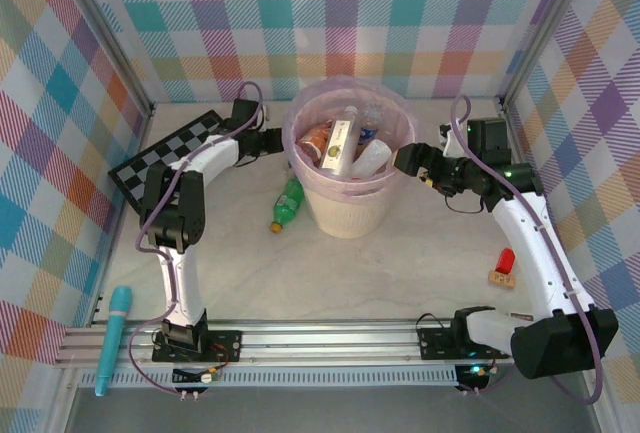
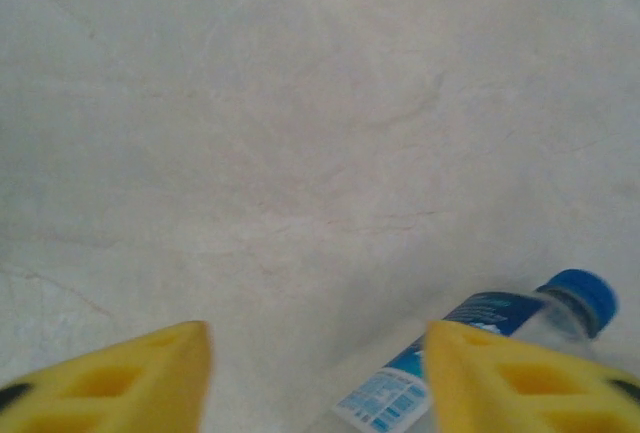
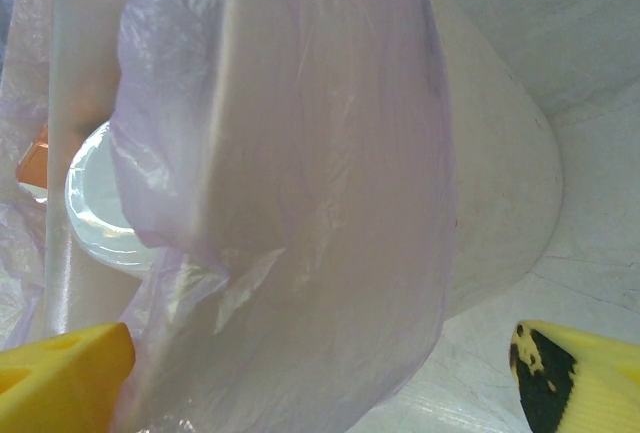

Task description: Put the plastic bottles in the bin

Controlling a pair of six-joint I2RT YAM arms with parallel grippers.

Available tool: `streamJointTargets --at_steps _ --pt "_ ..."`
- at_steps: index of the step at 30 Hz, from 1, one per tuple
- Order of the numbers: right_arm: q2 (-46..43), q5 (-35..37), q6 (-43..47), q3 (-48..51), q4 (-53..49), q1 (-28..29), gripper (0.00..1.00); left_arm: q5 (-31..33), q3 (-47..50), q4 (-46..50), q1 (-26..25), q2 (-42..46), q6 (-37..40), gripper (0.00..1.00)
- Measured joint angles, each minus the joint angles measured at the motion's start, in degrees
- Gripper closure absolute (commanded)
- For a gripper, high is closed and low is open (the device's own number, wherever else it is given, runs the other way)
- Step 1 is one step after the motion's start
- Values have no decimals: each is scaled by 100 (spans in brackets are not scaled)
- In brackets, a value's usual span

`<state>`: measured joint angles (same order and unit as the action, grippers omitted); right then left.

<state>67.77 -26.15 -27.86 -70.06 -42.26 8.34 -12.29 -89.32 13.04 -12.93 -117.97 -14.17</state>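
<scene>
The big cream tapered bucket with the pink bag liner sits mid-table with a pile of bottles in it, so I'd say this job is mostly done. What I can see left out is a green plastic bottle lying just beside the bucket's left wall, and a clear bottle with a blue cap and blue label lying on the table under the left gripper.

That gripper's yellow fingers are spread with bare table between them and hold nothing. The bottle is off toward one finger rather than centred.

My take: shift over until the body sits between the fingers, then close across the labelled middle, not the cap. Go gently, since a round light bottle will probably roll or squirt out. Lift well clear of the rim before letting go.

The right gripper is wide open and empty too, right up against the lined rim.

The room has pastel plaid walls all round and a pale, smooth, marble-look tabletop. Clutter to ignore:
- a black-and-white chessboard at the left
- a teal pen-like stick near the front-left edge
- a small red block on the right
</scene>
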Motion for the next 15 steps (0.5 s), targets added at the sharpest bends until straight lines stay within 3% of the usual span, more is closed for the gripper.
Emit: streamJointTargets --at_steps 5,15 --pt "-11 4 0 0 -7 7 4 -286 -157 111 -131 -59 221 17" --pt "-111 133 4 0 -136 15 4 -1137 -1001 669 -385 -994 946 4"
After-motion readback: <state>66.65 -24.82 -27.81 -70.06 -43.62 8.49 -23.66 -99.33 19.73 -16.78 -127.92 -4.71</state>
